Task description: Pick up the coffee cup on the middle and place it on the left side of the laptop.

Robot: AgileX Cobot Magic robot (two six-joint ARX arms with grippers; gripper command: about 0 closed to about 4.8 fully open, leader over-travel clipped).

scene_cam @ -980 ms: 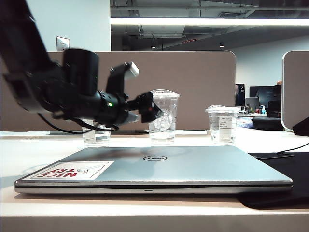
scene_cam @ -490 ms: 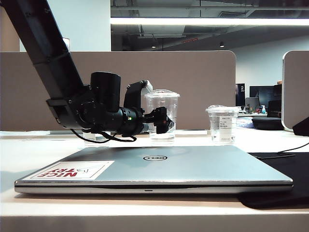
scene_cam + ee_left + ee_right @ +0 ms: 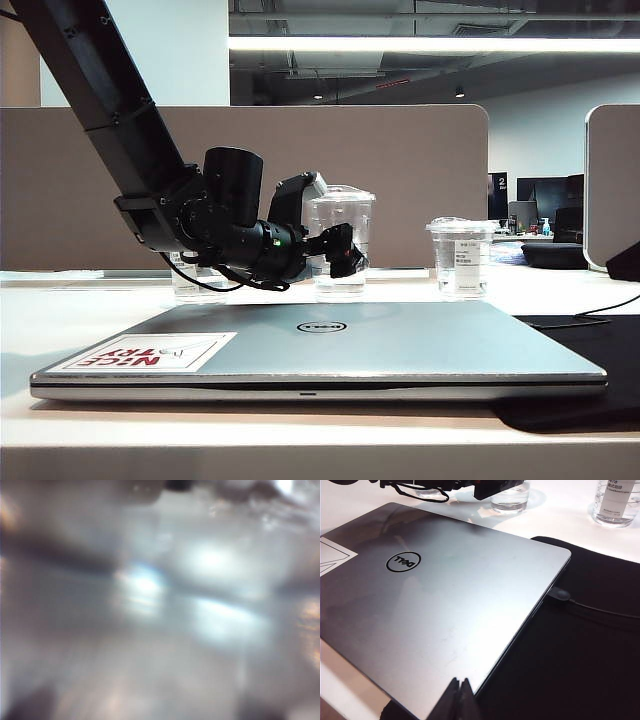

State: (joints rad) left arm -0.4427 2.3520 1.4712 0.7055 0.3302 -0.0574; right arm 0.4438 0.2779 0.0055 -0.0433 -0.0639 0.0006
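The left gripper [image 3: 343, 252] (jaws spread) flanks the coffee cup [image 3: 342, 215] beyond the laptop [image 3: 400, 345]. The right gripper [image 3: 459, 700], clenched, hovers over the laptop's near right edge

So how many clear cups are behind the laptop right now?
3: the coffee cup in the middle at the left gripper, one cup to the right, one cup left, mostly hidden behind the arm.
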